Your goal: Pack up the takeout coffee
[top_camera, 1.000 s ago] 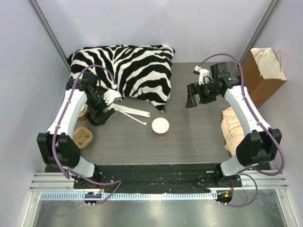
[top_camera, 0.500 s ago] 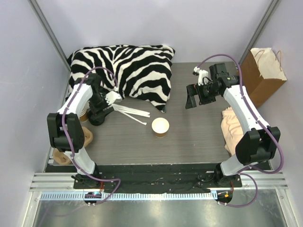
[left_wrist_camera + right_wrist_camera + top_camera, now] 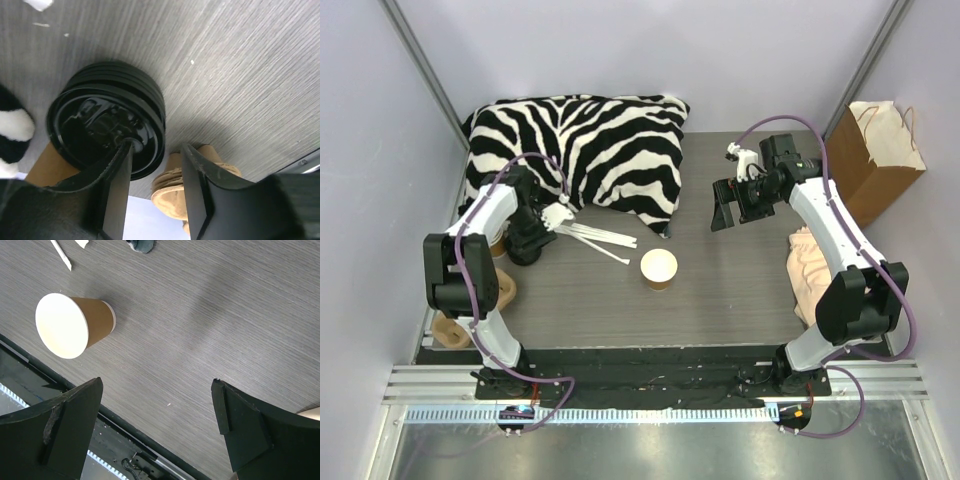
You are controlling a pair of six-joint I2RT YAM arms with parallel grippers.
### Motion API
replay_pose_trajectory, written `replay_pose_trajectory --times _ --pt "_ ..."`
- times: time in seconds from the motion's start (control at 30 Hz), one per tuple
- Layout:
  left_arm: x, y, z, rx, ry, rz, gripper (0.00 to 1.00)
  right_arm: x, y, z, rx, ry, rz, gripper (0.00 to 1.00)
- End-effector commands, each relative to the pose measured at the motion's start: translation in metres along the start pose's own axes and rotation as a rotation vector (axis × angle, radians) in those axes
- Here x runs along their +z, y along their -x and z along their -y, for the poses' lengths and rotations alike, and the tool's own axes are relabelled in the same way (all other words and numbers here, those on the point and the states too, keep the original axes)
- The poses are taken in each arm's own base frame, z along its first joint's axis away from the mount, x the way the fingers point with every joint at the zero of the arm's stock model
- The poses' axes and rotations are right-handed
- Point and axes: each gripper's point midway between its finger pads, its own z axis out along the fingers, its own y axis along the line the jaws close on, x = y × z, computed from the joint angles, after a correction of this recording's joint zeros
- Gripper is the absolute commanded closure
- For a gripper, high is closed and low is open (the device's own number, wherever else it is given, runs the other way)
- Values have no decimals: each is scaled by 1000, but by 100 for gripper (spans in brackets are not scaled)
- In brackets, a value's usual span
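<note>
- Here, the cup [image 3: 658, 268] stands upright and lidless near the middle of the table [image 3: 720, 300], its pale inside facing up, apart from both arms.
- The lids [image 3: 107, 117] are black and sit in a short stack on the table at the left side, just in front of the pillow [image 3: 590, 145].
- The left gripper [image 3: 157, 146] is down on that stack. Its jaws stand partly apart and straddle the rim of the top lid.
- One finger [image 3: 120, 180] has its tip in the lid's sunken centre and seems to touch it. The other finger [image 3: 195, 190] sits outside the rim, with a thin gap showing between it and the lid, so the lid is bracketed but not pinched.
- A cup stack [image 3: 496, 243] rises just beside the lids, on the side toward the table's left edge. In the left wrist view its brown wall shows next to the black rim.
- A moulded carrier [image 3: 495, 292] lies near the left arm, nearer the bases than the lids.
- White sticks [image 3: 598, 238] lie flat on the table between the lids and the cup.
- The right gripper [image 3: 157, 382] hangs above bare table to the right of the cup, jaws spread wide and holding nothing.
- A bag [image 3: 880, 150] stands upright at the far right corner, and a peach cloth [image 3: 808, 265] lies at the right edge under the right arm.
</note>
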Motion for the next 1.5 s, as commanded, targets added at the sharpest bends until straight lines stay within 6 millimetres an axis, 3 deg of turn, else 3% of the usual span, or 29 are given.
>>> replay_pose_trajectory --times 0.0,0.1,0.27,0.6,0.7,0.73,0.8,0.83,0.87,0.93,1.0,1.1,1.17,1.2,1.23,1.27,1.33,1.37,1.4,1.43,1.47 --pt "6 -2 -3 18 7 1 55 -5 13 -5 -32 8 39 0" --pt "6 -3 -2 21 9 4 57 -5 12 -4 -31 7 36 0" --pt "-3 0 -1 20 9 16 78 -5 13 -4 -32 3 38 0" --pt "-49 10 11 -7 6 82 100 -9 20 -6 -40 10 57 0" --pt "-69 17 18 -14 -14 124 100 -11 24 -8 -52 23 53 0" --pt "-81 24 16 -22 -4 158 100 -15 27 -10 -59 32 55 0" --pt "-98 39 35 -36 -83 244 100 -17 30 -13 -80 45 54 0" --pt "-117 52 35 -56 -77 301 100 -21 34 -15 -88 49 59 0" --pt "-127 65 52 -80 -161 367 100 -23 37 -14 -98 44 66 0" --pt "-156 91 63 -81 -191 461 100 -27 45 -11 -113 16 88 0" --pt "-173 117 92 -117 -291 510 100 -29 50 -8 -113 -11 106 0" --pt "-215 155 131 -131 -434 665 100 -45 61 -15 -177 -7 179 0" --pt "-239 176 148 -126 -529 788 100 -65 73 -31 -238 22 269 0" --pt "-262 185 165 -183 -654 858 100 -71 76 -37 -253 35 298 0" --pt "-267 190 173 -212 -743 886 100 -78 81 -44 -270 55 334 0" --pt "-279 205 167 -176 -751 983 100 -90 82 -53 -288 72 373 0" --pt "-295 208 186 -353 -954 963 100 -100 86 -67 -311 116 437 0" --pt "-315 227 175 -204 -870 1131 100 -107 88 -72 -313 122 467 0" --pt "-326 230 178 -192 -867 1187 100 -120 86 -83 -318 146 510 0" --pt "-326 228 186 -341 -970 1159 100 -125 88 -88 -325 155 541 0" --pt "-349 233 188 -189 -911 1306 100 -130 87 -92 -323 166 565 0"
